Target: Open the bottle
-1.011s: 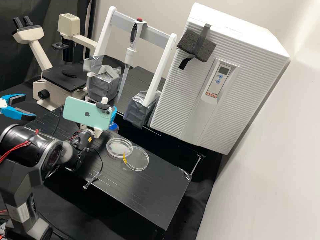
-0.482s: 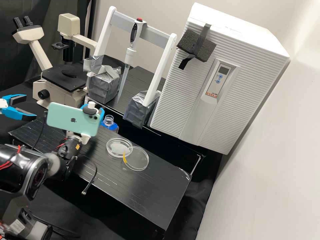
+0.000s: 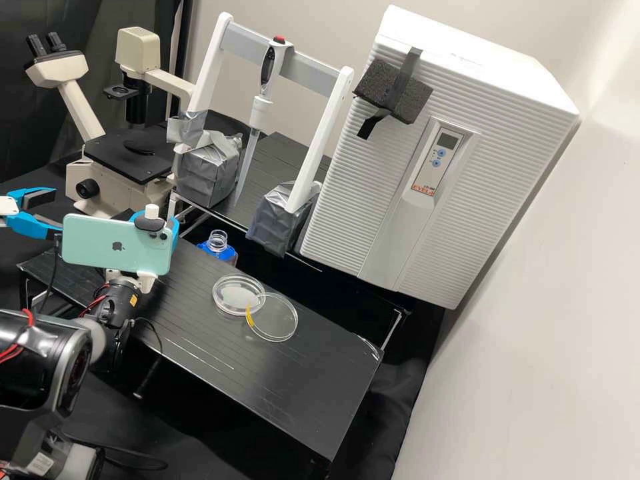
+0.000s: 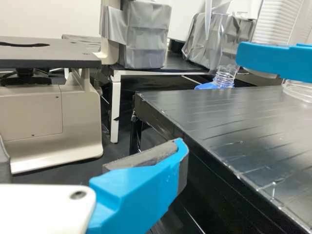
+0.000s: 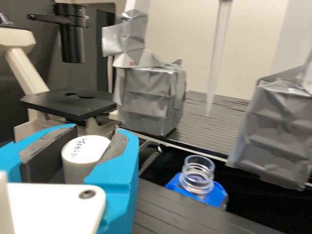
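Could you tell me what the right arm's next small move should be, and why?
Probably lower the right gripper and set the white cap down on the black bench near the bottle. The gripper is shut on the cap, and the bottle stands uncapped with bare threads, so the opening itself looks done.

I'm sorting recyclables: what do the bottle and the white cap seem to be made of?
The bottle: likely clear plastic, glossy; moulded threads show on its see-through neck, though glass can't be ruled out. The cap: probably opaque white plastic, matte, by its dull even top.
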`<state>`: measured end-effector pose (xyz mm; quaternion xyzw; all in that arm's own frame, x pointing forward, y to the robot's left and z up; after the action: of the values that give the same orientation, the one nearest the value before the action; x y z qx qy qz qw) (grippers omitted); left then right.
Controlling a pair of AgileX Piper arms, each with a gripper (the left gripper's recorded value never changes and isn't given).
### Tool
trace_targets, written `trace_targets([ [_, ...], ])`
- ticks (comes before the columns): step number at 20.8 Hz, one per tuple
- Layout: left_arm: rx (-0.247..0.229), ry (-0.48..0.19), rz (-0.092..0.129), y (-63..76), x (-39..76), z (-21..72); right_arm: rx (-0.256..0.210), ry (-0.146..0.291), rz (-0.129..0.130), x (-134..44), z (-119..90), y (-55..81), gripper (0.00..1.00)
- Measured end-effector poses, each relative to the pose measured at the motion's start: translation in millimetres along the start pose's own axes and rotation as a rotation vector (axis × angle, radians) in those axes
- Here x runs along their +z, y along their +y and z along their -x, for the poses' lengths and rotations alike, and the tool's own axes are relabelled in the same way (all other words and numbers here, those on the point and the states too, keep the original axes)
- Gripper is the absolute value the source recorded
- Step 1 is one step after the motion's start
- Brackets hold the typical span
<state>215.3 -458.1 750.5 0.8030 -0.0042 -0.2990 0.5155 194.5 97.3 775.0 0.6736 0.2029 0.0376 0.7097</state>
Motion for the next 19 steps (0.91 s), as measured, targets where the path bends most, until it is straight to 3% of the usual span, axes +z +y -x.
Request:
trace_targets([
  [6,0.004,-0.015,-0.007,1.5,2.1,-2.8,0.037,-0.057,0.003,11.6,4.1,6.6,0.00],
  [16,0.009,-0.016,-0.010,4.0,-0.9,-8.7,-0.003,-0.130,0.004,27.0,16.8,-4.4,0.00],
  [19,0.013,-0.018,-0.013,5.2,-1.1,-9.6,0.004,-0.143,0.010,28.3,17.3,-3.9,0.00],
])
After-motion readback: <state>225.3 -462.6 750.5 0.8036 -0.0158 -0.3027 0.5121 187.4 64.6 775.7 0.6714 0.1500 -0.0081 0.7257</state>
